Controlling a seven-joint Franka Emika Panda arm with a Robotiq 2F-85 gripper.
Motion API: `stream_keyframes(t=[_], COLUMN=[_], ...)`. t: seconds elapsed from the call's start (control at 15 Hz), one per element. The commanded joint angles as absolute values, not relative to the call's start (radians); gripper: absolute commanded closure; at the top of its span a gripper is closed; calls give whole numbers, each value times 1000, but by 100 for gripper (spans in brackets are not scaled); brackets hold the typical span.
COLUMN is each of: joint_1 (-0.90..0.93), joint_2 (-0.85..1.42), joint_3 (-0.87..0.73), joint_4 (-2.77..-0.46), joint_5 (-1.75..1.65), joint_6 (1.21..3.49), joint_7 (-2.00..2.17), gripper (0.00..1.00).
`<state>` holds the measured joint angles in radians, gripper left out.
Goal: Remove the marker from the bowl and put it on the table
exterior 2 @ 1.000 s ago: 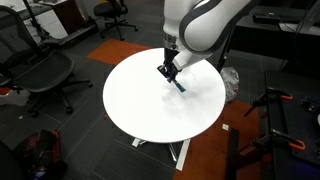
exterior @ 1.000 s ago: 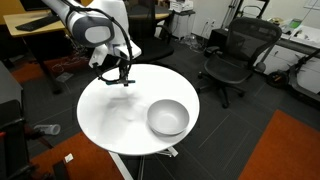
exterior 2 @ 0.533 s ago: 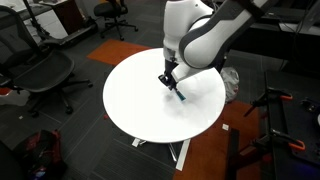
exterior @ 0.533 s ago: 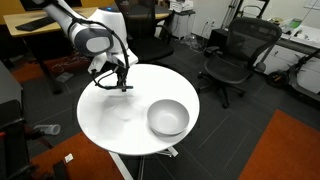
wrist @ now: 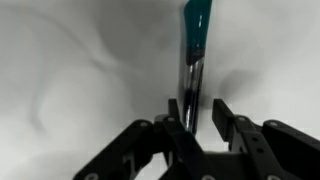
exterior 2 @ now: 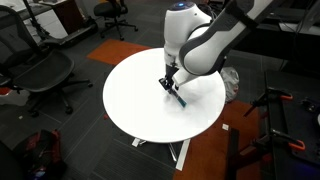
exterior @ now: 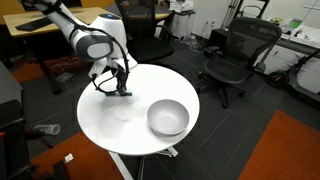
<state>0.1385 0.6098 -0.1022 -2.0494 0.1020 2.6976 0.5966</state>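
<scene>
The teal marker point(exterior 2: 178, 96) lies tilted on the white round table point(exterior 2: 135, 100), its tip on the tabletop. My gripper point(exterior 2: 168, 84) stands low over its dark end. In the wrist view the marker point(wrist: 196, 30) runs up from between the fingers of my gripper point(wrist: 198, 108). It rests against one finger point(wrist: 176, 112) with a gap to the other, so the jaws stand a little open. In an exterior view my gripper point(exterior: 122, 88) is at the table's point(exterior: 110, 125) far side, well away from the empty white bowl point(exterior: 168, 118).
Black office chairs point(exterior: 232, 60) point(exterior 2: 45, 75) stand around the table. A wooden desk point(exterior: 30, 25) is behind the arm. Orange carpet point(exterior: 285, 150) lies beside the table. A pedestal base point(exterior 2: 180, 152) holds the table up.
My gripper has come down toward the tabletop with the marker. The marker's tip now rests on the table.
</scene>
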Motion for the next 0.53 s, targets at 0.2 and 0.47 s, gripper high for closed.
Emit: stream_keyframes(t=[0.2, 0.47], joint_1=[155, 142], joint_2=[538, 466], joint_3=[-120, -110], joint_4=[-2076, -2094], joint_5=[98, 98], joint_6=[2724, 2701], joint_7=[564, 514], gripper=[5, 0])
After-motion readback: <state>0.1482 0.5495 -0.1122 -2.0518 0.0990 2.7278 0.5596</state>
